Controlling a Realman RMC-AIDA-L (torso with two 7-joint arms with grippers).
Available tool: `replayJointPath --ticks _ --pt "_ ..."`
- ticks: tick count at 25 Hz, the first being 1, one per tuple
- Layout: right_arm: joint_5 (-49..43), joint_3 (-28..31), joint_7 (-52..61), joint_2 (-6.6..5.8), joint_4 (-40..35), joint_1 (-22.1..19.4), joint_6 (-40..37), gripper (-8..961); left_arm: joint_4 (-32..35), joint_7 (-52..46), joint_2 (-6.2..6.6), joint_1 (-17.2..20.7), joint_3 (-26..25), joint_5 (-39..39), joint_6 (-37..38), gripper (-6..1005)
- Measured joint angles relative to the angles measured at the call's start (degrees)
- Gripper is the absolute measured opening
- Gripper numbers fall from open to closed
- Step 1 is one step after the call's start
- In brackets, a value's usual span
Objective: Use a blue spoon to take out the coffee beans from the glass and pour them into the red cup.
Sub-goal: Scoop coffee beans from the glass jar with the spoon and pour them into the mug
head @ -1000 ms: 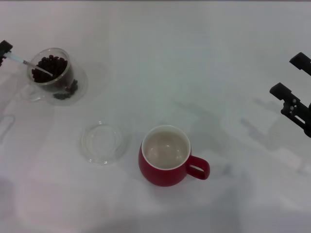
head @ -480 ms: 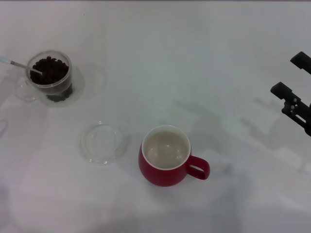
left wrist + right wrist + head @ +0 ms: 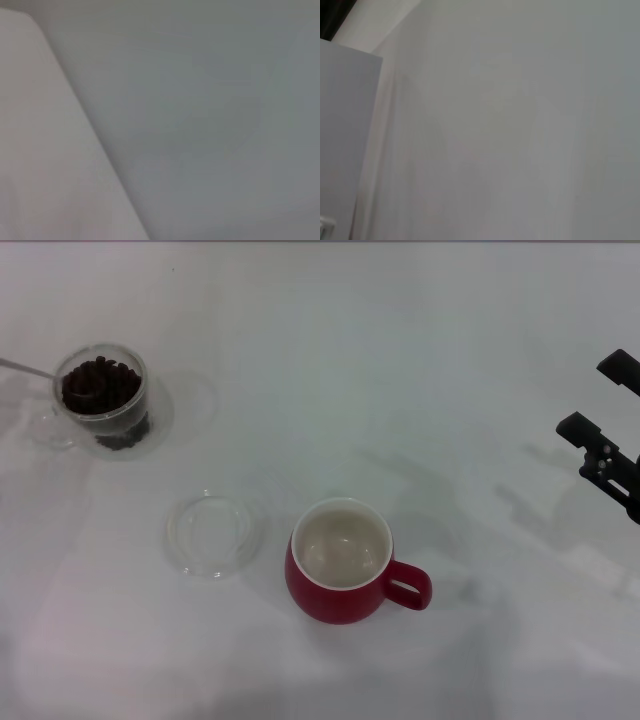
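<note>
The glass (image 3: 101,397) stands at the far left of the white table in the head view, filled with dark coffee beans (image 3: 97,385). A thin metal stretch of the blue spoon (image 3: 27,368) runs from the picture's left edge to the glass's rim; its handle and its bowl do not show. My left gripper is out of view. The red cup (image 3: 345,592) stands at the front middle, its cream inside empty, handle to the right. My right gripper (image 3: 600,398) hangs open and empty at the right edge, far from both vessels. Both wrist views show only blank surfaces.
A flat round clear glass dish (image 3: 213,533) lies between the glass and the red cup, just left of the cup. The white table (image 3: 400,370) stretches bare across the middle and the back.
The spoon has drawn back to the left, and the left gripper has left the picture. The glass, tilted a second ago, stands upright and a little farther left.
</note>
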Motion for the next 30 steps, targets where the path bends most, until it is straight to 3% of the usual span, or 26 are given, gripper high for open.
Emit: replayJointPath --ticks 11,30 --pt "-0.37 -0.48 -0.43 0.07 -0.23 0.57 0.29 665 -0.01 2.30 0.12 0.25 0.35 -0.44 6.11 127" --pt "-0.44 -0.47 -1.82 0.23 0.16 -0.17 -0.01 664 4.10 2.57 -1.39 -5.16 0.34 8.48 7.24 127"
